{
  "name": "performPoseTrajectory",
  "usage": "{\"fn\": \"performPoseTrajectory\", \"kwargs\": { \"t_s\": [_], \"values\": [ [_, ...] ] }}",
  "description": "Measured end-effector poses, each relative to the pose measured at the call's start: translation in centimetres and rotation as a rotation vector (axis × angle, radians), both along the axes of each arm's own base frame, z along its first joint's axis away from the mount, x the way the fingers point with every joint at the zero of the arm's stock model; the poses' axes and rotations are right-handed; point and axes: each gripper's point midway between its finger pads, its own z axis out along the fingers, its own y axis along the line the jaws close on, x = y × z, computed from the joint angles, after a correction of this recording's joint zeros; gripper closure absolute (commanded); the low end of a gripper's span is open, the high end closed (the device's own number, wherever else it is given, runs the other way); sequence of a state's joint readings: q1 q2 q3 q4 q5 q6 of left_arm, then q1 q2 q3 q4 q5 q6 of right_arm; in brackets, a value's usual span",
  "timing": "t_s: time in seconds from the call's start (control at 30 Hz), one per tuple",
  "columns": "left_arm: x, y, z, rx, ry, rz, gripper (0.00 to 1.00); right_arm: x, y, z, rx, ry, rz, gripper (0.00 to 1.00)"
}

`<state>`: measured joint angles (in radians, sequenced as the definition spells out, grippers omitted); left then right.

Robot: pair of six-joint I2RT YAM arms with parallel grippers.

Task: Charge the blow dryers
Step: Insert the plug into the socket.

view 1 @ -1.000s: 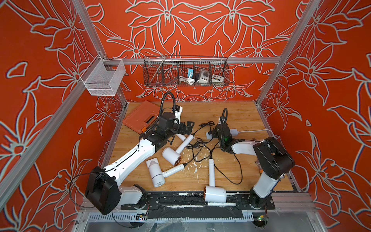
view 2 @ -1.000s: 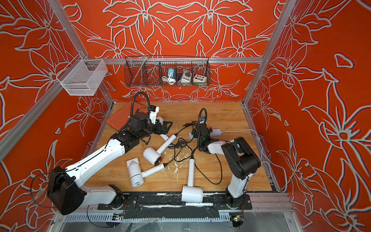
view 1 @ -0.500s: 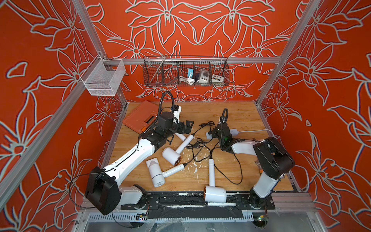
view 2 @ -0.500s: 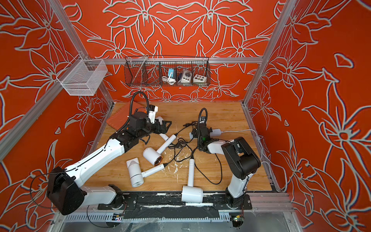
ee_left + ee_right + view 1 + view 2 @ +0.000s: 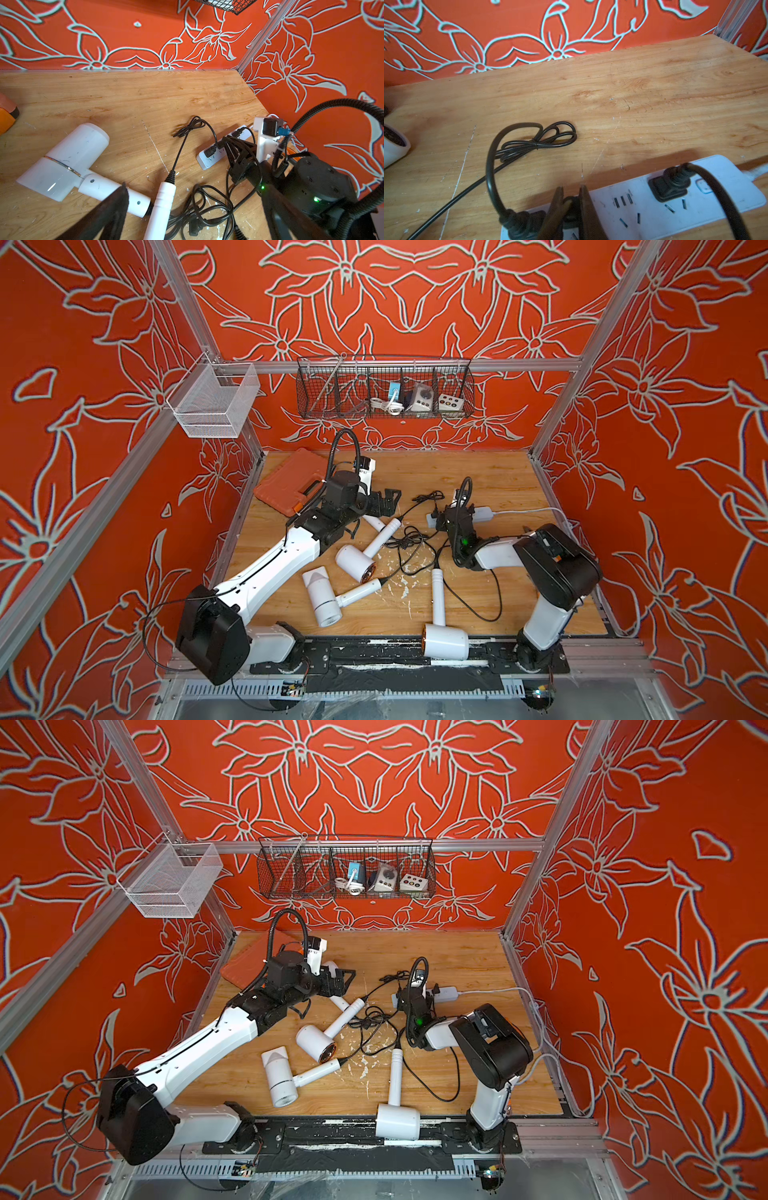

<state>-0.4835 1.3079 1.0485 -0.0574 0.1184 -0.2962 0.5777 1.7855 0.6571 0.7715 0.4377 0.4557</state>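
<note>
Several white blow dryers lie on the wooden table. One blow dryer [image 5: 355,560] sits mid-table, one [image 5: 322,601] lies to its front left and one [image 5: 444,641] at the front edge. Another [image 5: 68,160] lies below my left gripper [image 5: 384,502], which hangs open and empty over it; its fingertips [image 5: 122,187] straddle two crossed handles. My right gripper [image 5: 572,195] is shut on a black plug [image 5: 571,209] at the white power strip [image 5: 643,207], also seen in a top view [image 5: 482,513]. Two other plugs sit in the strip.
Tangled black cords [image 5: 409,539] spread between the dryers and the strip. An orange tool case [image 5: 286,485] lies at the back left. A black wire basket [image 5: 384,389] and a white mesh basket [image 5: 214,400] hang on the rails.
</note>
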Motion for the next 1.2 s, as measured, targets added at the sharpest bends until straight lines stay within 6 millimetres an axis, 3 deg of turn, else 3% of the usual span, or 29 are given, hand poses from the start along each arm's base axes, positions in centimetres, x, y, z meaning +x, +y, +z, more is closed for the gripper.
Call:
{"fn": "performPoseTrajectory", "kwargs": {
  "t_s": [0.4, 0.83, 1.2],
  "values": [
    [0.0, 0.0, -0.1, 0.002, 0.002, 0.001, 0.01, 1.1, -0.1, 0.0, -0.003, 0.084, 0.015, 1.0],
    [-0.1, 0.0, 0.1, -0.006, 0.0, -0.002, 0.01, 0.9, -0.3, -0.9, 0.059, 0.171, 0.085, 1.0],
    [0.1, 0.5, 0.2, -0.02, 0.007, 0.008, 0.01, 0.1, 0.2, -1.2, -0.043, 0.192, -0.062, 1.0]
  ]
}}
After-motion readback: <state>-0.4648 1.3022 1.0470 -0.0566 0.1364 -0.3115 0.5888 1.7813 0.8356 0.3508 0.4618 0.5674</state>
